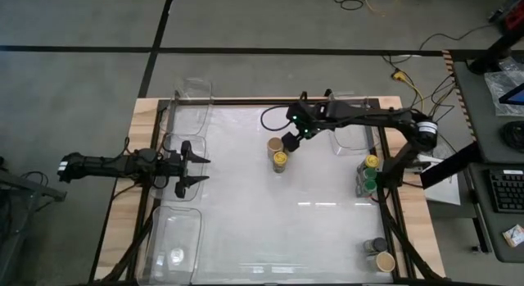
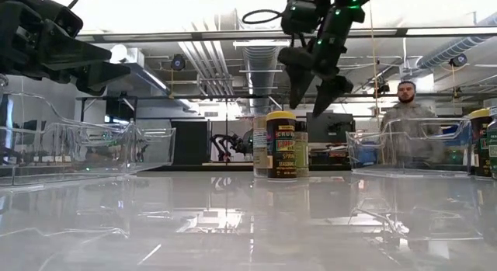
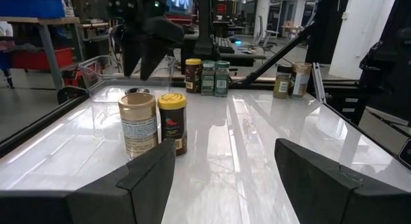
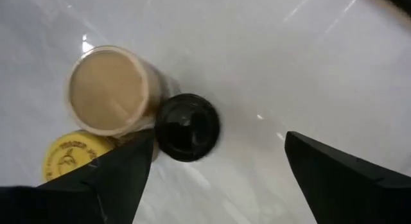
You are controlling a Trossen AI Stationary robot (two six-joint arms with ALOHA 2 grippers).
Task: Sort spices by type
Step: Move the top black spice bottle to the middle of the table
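Three spice jars stand close together mid-table: a tan-lidded jar [image 4: 109,89], a black-lidded jar [image 4: 187,126] and a yellow-lidded jar [image 4: 67,156]. In the high view the tan lid [image 1: 275,144] and the yellow lid [image 1: 281,159] show. My right gripper [image 1: 291,141] hangs open above this group, fingers pointing down and clear of the lids [image 2: 314,78]; in its wrist view [image 4: 219,139] the black lid lies between the fingers. My left gripper [image 1: 193,170] waits open near the table's left edge, raised and facing the jars [image 3: 225,153].
More jars stand at the right edge: a yellow- and green-lidded group [image 1: 370,175] and two at the near right corner [image 1: 381,253]. Clear bins sit at the far left [image 1: 192,93], near left [image 1: 176,241] and far right [image 1: 352,132]. A person [image 2: 404,108] stands beyond the table.
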